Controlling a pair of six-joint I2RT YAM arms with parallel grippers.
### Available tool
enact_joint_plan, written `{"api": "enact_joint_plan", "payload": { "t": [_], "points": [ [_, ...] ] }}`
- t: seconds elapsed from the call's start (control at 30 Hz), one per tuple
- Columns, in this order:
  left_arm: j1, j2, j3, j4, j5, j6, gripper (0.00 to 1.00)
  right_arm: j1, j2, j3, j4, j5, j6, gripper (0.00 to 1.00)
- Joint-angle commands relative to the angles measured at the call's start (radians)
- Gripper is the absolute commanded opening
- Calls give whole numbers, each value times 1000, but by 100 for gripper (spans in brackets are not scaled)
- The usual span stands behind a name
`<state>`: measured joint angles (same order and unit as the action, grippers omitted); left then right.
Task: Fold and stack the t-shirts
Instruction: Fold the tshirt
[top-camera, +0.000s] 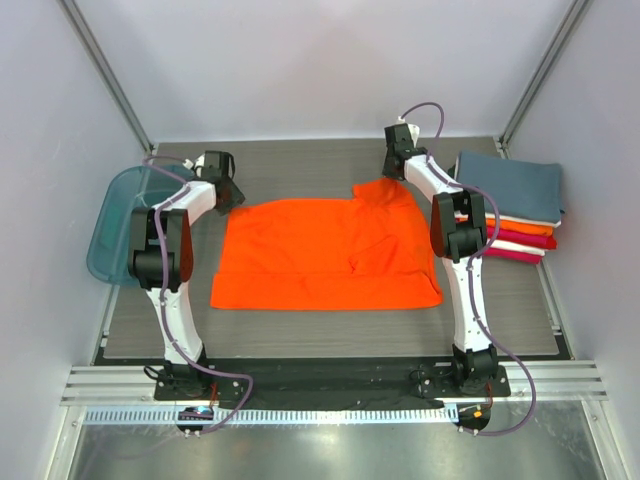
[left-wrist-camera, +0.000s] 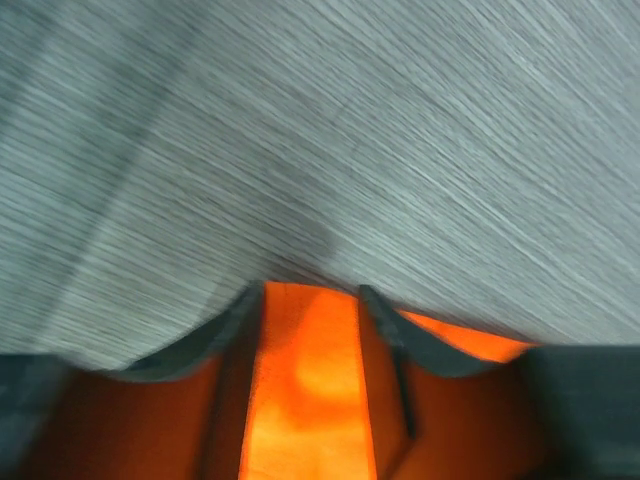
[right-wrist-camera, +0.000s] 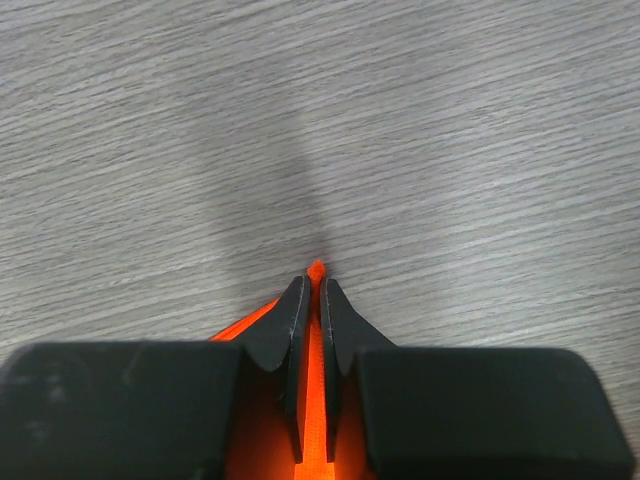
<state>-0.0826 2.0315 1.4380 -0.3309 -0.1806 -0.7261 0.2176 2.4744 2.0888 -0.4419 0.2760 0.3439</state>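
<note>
The grey wood-grain table (top-camera: 300, 150) is carrying everything; the orange t-shirt (top-camera: 320, 255) is lying spread across its middle, mostly flat, with its far right corner rumpled and a crease running in from the right side.

The left arm (top-camera: 165, 250) is reaching from its base to the shirt's far left corner; the right arm (top-camera: 460, 230) is reaching to the far right corner.

The stack of folded shirts (top-camera: 510, 205) is sitting at the right edge of the table, just beside the right arm and apart from the spread shirt; a slate blue-grey one is lying on top, with orange, white and crimson layers showing beneath.

The teal tub (top-camera: 110, 230) is sitting at the left edge, behind the left arm.

The left gripper (top-camera: 225, 190) is resting at the far left corner of the cloth; in its blurred wrist view its fingers (left-wrist-camera: 235, 320) are standing apart with orange cloth filling the gap between them, and I cannot tell whether they are pressing on it.

The right gripper (top-camera: 395, 165) is pinching the far right corner; in its wrist view its fingers (right-wrist-camera: 290, 320) are standing almost together, clamping a thin edge of orange cloth whose tip is poking out beyond them.
</note>
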Motion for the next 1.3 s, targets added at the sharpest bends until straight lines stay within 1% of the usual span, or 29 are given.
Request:
{"api": "enact_joint_plan", "payload": {
  "t": [0.0,0.03,0.07,0.2,0.27,0.37,0.47,0.5,0.53,0.6,0.63,0.67,0.73,0.9,1.07,1.13,1.2,1.23,1.27],
  "points": [
    [4,6,5,4,59,-27,39,-1,20,27,-8,8,10,11],
    [6,15,4,13,61,-30,33,-1,20,25,-9,8,10,11],
    [4,16,9,18,66,-27,23,-1,18,25,-8,8,13,11],
    [4,24,31,29,61,-3,0,-7,14,19,-8,-1,23,9],
    [4,4,32,29,30,8,0,-17,9,16,-6,-11,30,7],
    [4,-40,-14,75,-34,13,0,-29,-6,7,-4,-15,41,4],
    [3,-123,-125,186,-65,10,0,-34,-37,-21,12,-14,50,2],
    [3,-167,-157,267,-68,8,0,-37,-46,-44,22,-15,52,2],
    [1,-187,-232,311,-74,7,0,-38,-54,-55,35,-15,55,2],
    [-5,-223,-292,421,-76,10,0,-41,-71,-76,45,-20,60,1],
    [-5,-243,-327,444,-76,16,0,-41,-71,-82,51,-23,63,1],
    [-9,-249,-340,458,-74,19,3,-43,-77,-90,51,-23,63,1],
    [-12,-258,-355,489,-72,30,5,-46,-81,-105,57,-24,67,1],
    [-19,-281,-416,608,-68,50,4,-57,-89,-130,68,-37,75,1],
    [-34,-281,-406,693,-43,100,2,-66,-89,-138,77,-50,81,1],
    [-43,-284,-413,728,-49,119,1,-66,-94,-144,80,-52,81,1],
    [-54,-303,-432,773,-85,126,2,-67,-95,-151,84,-54,81,1],
    [-57,-309,-451,776,-132,120,12,-67,-97,-153,85,-54,83,1],
    [-59,-312,-456,780,-146,117,21,-69,-97,-154,88,-55,83,1]
  ]
}}
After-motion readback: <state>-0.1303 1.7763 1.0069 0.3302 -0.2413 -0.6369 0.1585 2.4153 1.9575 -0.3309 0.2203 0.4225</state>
